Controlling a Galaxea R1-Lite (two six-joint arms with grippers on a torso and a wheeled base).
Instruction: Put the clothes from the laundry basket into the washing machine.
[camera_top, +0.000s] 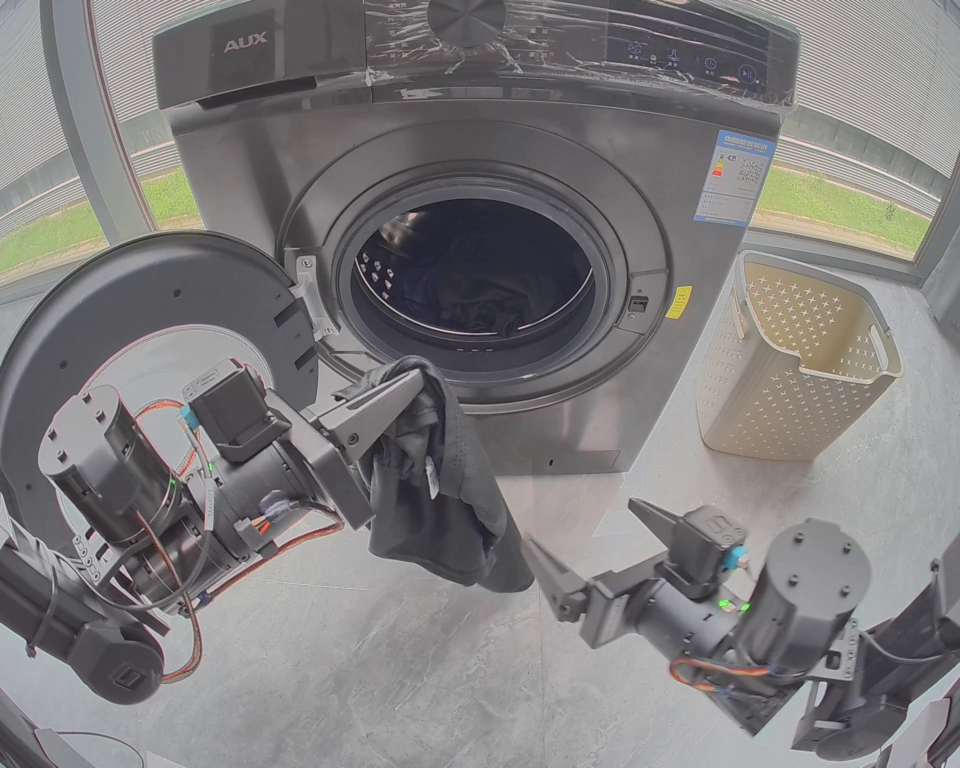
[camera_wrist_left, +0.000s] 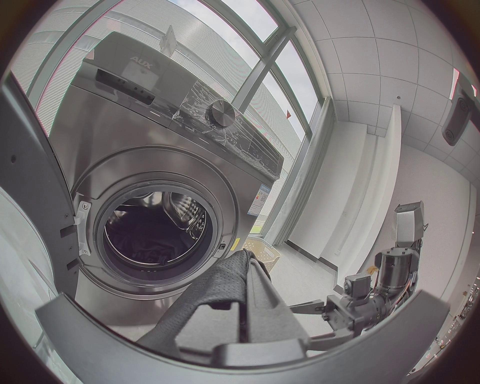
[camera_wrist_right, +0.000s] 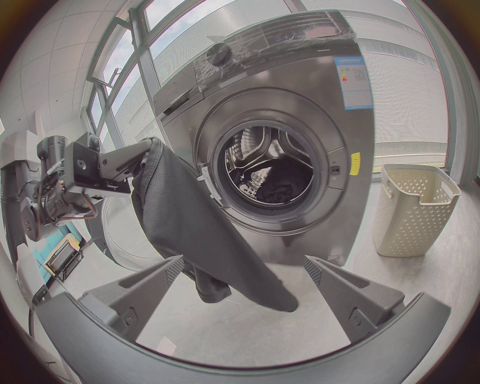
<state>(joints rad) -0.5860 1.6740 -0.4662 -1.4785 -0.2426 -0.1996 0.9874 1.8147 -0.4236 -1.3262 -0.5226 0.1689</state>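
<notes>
My left gripper (camera_top: 405, 385) is shut on a dark grey garment (camera_top: 440, 490) that hangs below the washing machine's open port (camera_top: 480, 270). In the left wrist view the garment (camera_wrist_left: 215, 290) drapes over the closed fingers (camera_wrist_left: 265, 305), with the drum (camera_wrist_left: 155, 230) just beyond. Dark clothes (camera_top: 480, 290) lie inside the drum. My right gripper (camera_top: 590, 540) is open and holds nothing, low and to the right of the hanging cloth. In the right wrist view the garment (camera_wrist_right: 200, 225) hangs ahead of its spread fingers (camera_wrist_right: 345, 290). The cream laundry basket (camera_top: 800, 350) stands right of the machine.
The machine's round door (camera_top: 150, 300) is swung open to the left, right behind my left arm. Grey floor (camera_top: 400, 660) lies open in front of the machine. Windows run behind the machine and the basket (camera_wrist_right: 415, 210).
</notes>
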